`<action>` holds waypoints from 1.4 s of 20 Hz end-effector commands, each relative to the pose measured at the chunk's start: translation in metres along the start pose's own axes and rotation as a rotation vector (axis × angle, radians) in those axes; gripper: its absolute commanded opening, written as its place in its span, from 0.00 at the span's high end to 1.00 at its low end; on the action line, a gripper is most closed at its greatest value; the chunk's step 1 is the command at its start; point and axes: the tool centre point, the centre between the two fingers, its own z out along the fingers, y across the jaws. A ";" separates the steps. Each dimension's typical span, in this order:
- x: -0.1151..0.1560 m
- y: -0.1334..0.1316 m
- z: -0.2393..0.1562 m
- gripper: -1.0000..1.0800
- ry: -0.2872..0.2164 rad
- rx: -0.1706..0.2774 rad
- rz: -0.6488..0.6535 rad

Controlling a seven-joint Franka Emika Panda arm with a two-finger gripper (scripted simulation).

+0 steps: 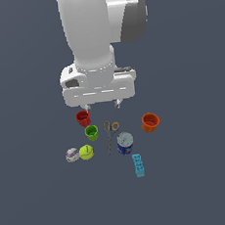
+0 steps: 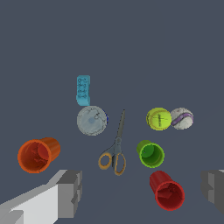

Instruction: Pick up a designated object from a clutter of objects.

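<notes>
The yellow-green ball point(image 1: 86, 152) with a thin seam lies on the dark floor, touching the white-and-purple ball point(image 1: 72, 155) on the exterior view's left. It also shows in the wrist view point(image 2: 158, 119). My gripper point(image 1: 102, 106) hangs open and empty well above the clutter, over the red cup point(image 1: 83, 118) and scissors point(image 1: 110, 136). Both fingers point(image 2: 70, 192) frame the wrist view, wide apart. The ball lies nearer the exterior camera than the gripper and to the exterior view's left of it.
A green cup point(image 1: 91, 133) stands just behind the yellow-green ball. A blue can point(image 1: 125, 143), a cyan block point(image 1: 138, 165) and an orange cup point(image 1: 149, 122) lie on the exterior view's right. All rest on dark floor.
</notes>
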 end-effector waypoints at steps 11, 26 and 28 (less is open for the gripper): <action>0.029 0.069 0.116 0.04 -0.017 -0.003 -0.175; 0.028 0.115 0.200 0.04 -0.030 -0.004 -0.292; 0.028 0.116 0.201 0.04 -0.030 -0.004 -0.294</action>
